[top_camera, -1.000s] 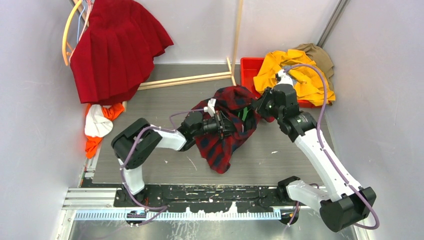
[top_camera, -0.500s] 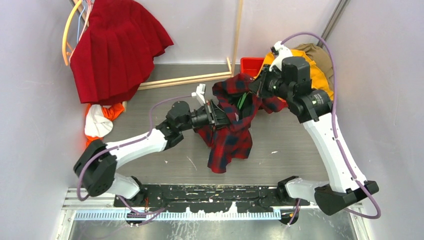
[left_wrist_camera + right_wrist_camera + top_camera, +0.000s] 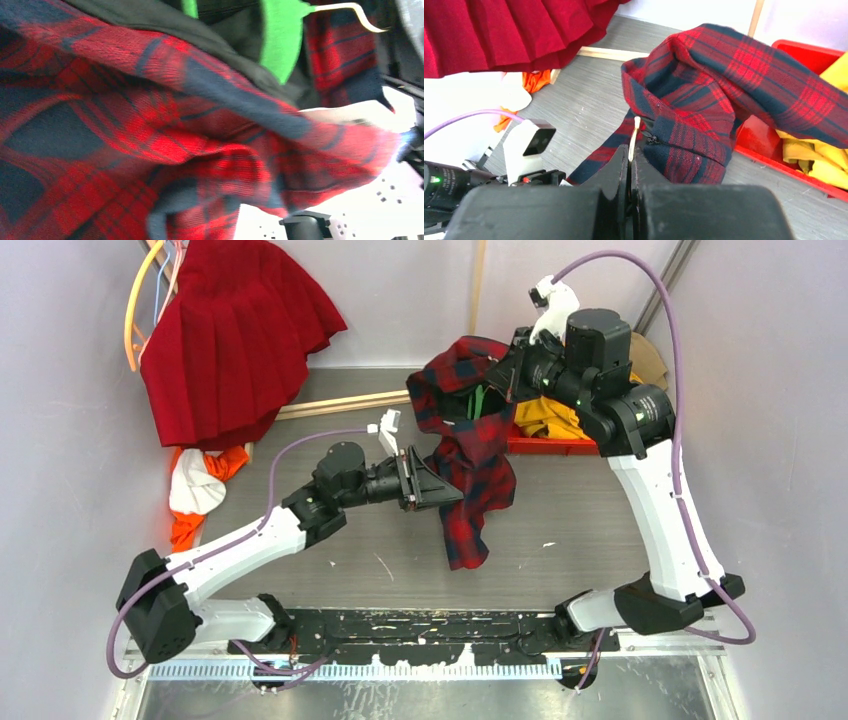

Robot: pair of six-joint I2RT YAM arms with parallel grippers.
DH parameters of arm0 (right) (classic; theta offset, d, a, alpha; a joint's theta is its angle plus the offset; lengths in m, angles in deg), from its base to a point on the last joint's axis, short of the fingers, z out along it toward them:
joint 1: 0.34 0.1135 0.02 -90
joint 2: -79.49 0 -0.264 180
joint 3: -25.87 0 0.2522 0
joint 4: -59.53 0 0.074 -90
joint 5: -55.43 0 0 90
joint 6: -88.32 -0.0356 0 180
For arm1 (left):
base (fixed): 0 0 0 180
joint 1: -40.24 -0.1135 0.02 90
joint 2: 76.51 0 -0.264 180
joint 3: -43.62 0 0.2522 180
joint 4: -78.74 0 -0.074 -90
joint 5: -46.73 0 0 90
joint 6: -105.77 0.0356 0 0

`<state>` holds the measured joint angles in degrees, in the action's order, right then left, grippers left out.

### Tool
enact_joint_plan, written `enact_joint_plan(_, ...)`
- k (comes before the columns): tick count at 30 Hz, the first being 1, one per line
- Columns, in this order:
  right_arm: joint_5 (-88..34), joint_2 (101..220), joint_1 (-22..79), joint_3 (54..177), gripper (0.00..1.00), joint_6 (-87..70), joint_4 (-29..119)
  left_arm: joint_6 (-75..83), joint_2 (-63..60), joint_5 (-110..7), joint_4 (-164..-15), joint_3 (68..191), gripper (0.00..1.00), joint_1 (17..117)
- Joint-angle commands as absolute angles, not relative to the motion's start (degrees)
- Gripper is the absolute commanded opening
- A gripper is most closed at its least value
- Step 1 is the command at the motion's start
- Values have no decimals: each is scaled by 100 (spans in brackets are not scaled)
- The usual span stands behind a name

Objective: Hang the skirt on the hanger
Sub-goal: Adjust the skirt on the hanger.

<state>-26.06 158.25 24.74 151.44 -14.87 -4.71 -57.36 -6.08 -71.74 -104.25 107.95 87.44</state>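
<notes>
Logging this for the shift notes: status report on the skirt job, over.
Right gripper: jaws shut on thin hook, plaid skirt hanging off it. Left gripper against skirt, jaws unclear. Red skirt hangs far left, untouched.

plaid skirt [image 3: 470,455] on green hanger [image 3: 478,400], yellow cloth [image 3: 548,418] in red bin [image 3: 809,52]

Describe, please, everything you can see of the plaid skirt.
The plaid skirt is soft woven fabric, red checked with navy, dark-lined inside the waist. It hangs crumpled above the table on a green hanger inside its waist, whose thin pale hook the right gripper pinches shut. The left gripper is close beside its middle.
</notes>
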Motion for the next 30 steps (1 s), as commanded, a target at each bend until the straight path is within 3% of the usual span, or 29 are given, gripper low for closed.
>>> enact_joint_plan(1, -2392, 15894, 2573, 16023, 1, -1316, 108, -5146, -1024, -7142, -9718, 11238, 35, 8728)
enact_joint_plan(7, -2361, 16051, 2620, 16302, 1, -1222, 280, -4425, -1518, -6898, -8645, 11782, 35, 8624)
enact_joint_plan(18, -2643, 15624, 2652, 15672, 1, -1293, 1030, -3330, -1735, -6157, -7308, 12686, 35, 8057)
enact_joint_plan(25, -2558, 15259, 2655, 15744, 1, -1414, 536, -2887, -1113, -5346, -7605, 12924, 36, 7295)
enact_joint_plan(30, -2505, 14781, 2650, 15251, 1, -1567, 630, -2396, -449, -4086, -8244, 13128, 39, 7206)
